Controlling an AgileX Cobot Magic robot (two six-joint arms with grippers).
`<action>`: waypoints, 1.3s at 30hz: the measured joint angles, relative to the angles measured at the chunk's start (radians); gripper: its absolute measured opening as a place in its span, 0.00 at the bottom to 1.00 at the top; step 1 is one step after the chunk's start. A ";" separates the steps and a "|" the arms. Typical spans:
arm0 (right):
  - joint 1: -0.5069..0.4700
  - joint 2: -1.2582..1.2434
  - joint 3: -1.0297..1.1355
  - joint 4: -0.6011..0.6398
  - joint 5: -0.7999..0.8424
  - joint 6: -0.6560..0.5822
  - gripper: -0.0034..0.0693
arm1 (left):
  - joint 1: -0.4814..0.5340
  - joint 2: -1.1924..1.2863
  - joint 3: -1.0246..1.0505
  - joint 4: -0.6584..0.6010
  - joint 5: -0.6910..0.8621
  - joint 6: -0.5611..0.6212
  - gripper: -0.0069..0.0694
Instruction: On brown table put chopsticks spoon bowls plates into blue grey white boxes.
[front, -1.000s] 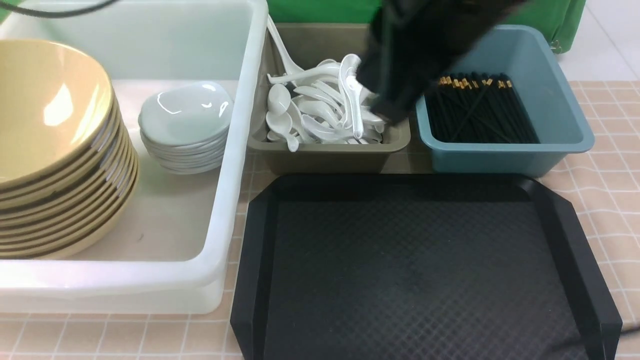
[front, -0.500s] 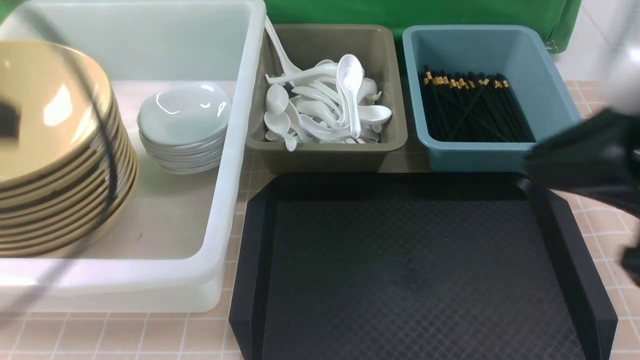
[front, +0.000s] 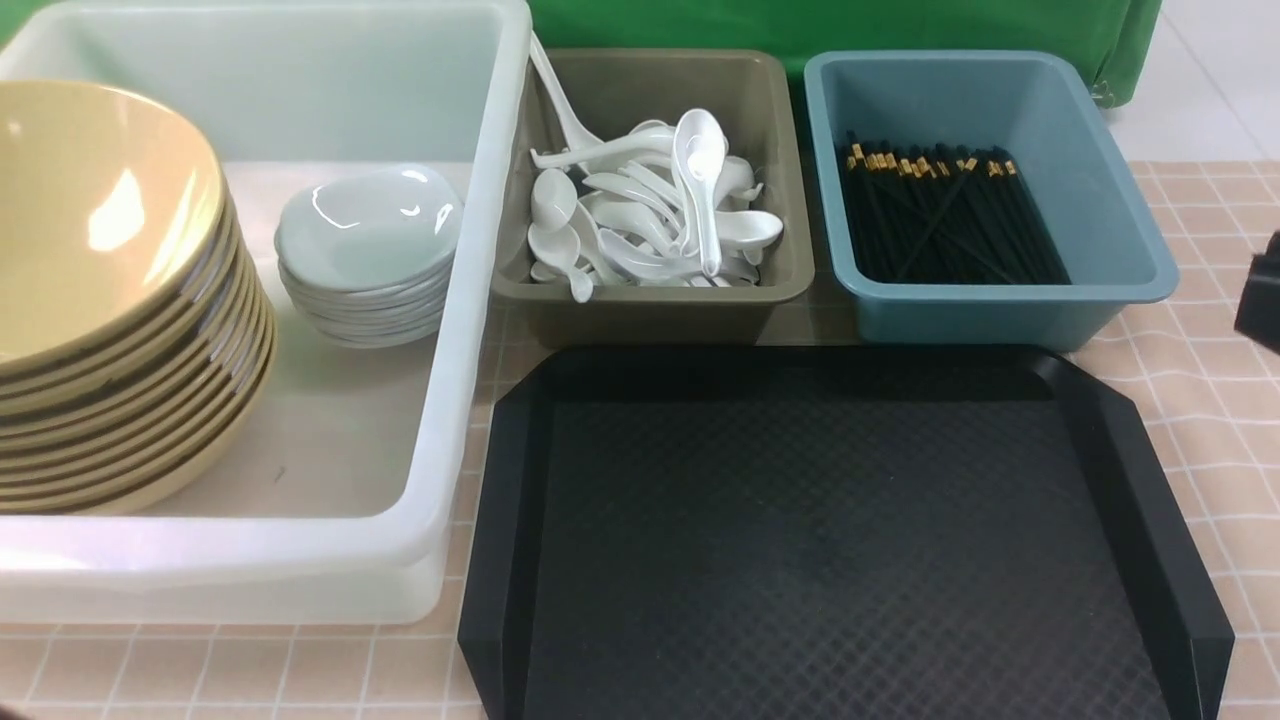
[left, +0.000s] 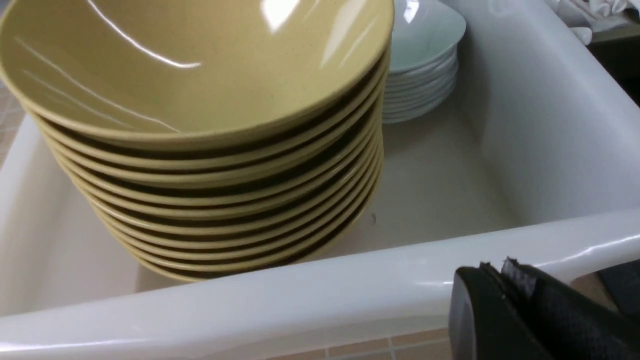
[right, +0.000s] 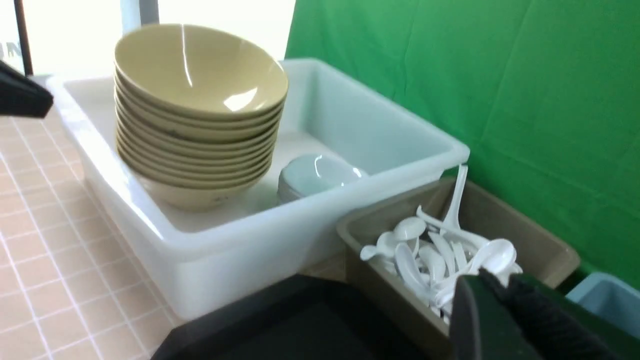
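Over on the left, the big translucent white tub (front: 470, 330) holds a leaning stack of mustard-yellow bowls (front: 110, 300), about ten by the rims I can count, and just beside them a shorter stack of small white rounded-square plates (front: 368, 255), six or so, though the lower rims blur together. Next to the tub stands the olive-grey bin (front: 655, 310), with a loose heap of white ceramic soup spoons (front: 650, 215) in it, a dozen or more, too tangled for a sure count; one long handle leans up against the bin's far left corner. Beside that, the teal-blue bin (front: 1000, 310) carries a bundle of black chopsticks (front: 945, 215), all with their gold bands toward the far wall, too many and too close to count. In front of the two smaller bins lies one flat black textured tray (front: 830, 540), on the pinkish tiled table (front: 1210, 300).

The left gripper (left: 505, 272) shows in both wrist views, outside the tub's near wall, its jaws pressed together on nothing. The right gripper (right: 492, 282) hangs to the right of the chopstick bin; its tips look close together with nothing between them, but I cannot tell for sure.
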 joint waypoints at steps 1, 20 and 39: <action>0.000 0.000 0.005 0.000 -0.008 0.000 0.20 | 0.000 -0.015 0.005 0.000 -0.003 0.000 0.09; 0.000 0.000 0.013 0.000 -0.019 0.001 0.22 | 0.000 -0.043 0.009 0.000 -0.006 -0.001 0.09; -0.246 -0.194 0.242 -0.133 -0.198 -0.033 0.10 | 0.000 -0.043 0.009 0.000 -0.006 -0.001 0.09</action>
